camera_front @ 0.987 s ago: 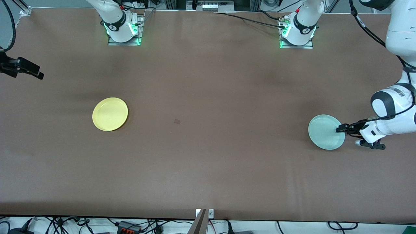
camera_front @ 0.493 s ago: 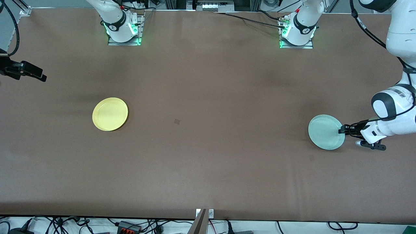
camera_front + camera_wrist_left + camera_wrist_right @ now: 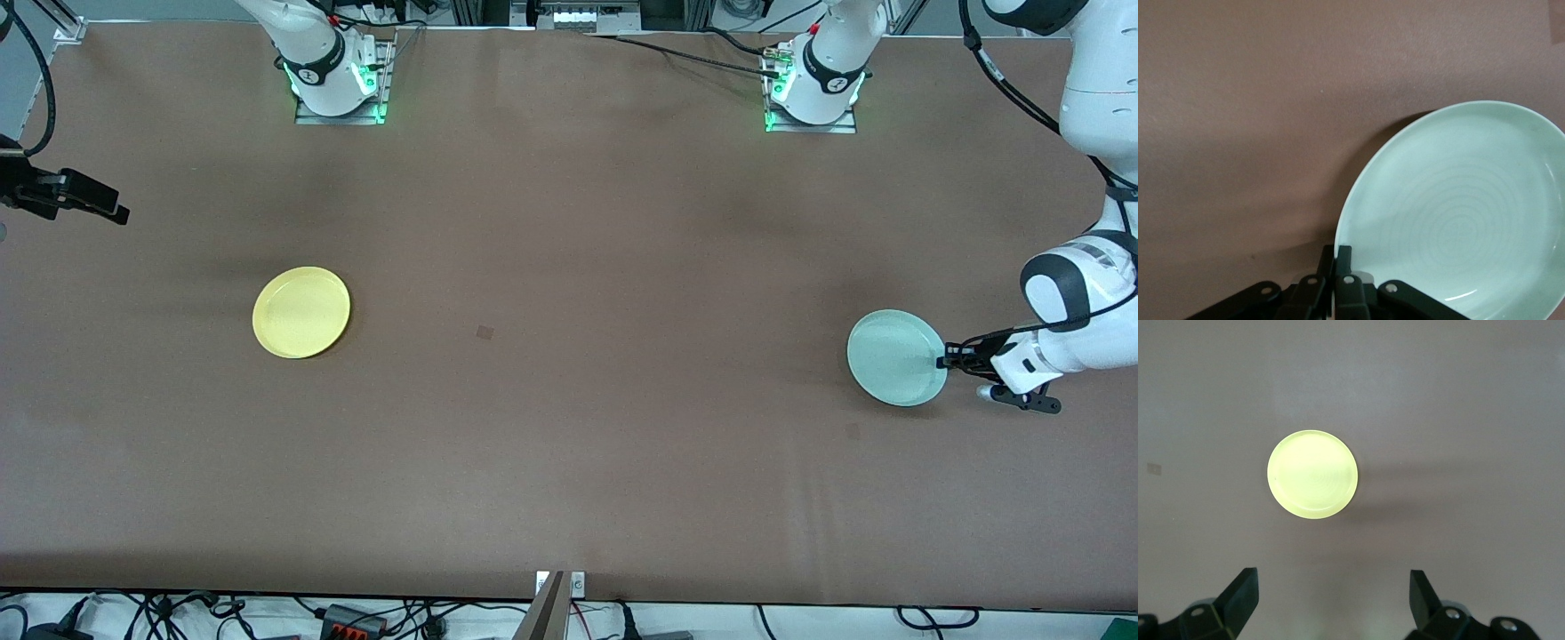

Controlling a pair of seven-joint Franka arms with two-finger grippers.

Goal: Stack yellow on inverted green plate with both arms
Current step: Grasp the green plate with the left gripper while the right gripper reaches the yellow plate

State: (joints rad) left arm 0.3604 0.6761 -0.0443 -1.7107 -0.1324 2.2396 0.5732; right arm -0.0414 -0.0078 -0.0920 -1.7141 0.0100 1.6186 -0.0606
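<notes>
The pale mint-green plate [image 3: 896, 357] lies hollow side up near the left arm's end of the table. My left gripper [image 3: 944, 359] is shut on its rim, at the edge toward that end. In the left wrist view the two fingers [image 3: 1346, 261] pinch the green plate's [image 3: 1458, 213] rim, and a shadow shows under that edge. The yellow plate [image 3: 301, 312] rests flat near the right arm's end. My right gripper [image 3: 114, 212] hangs open over the table's edge at that end, apart from the yellow plate [image 3: 1313, 483]. Nothing is between the right gripper's [image 3: 1331, 587] fingers.
A small dark mark [image 3: 484, 332] sits on the brown table between the two plates. The right arm's base [image 3: 338, 84] and the left arm's base [image 3: 813, 93] stand along the table's edge farthest from the front camera. Cables lie below the nearest edge.
My left gripper has shut onto the green plate's rim and drawn back slightly toward the left arm's end, and the plate shifted with it. The right gripper barely moved.
</notes>
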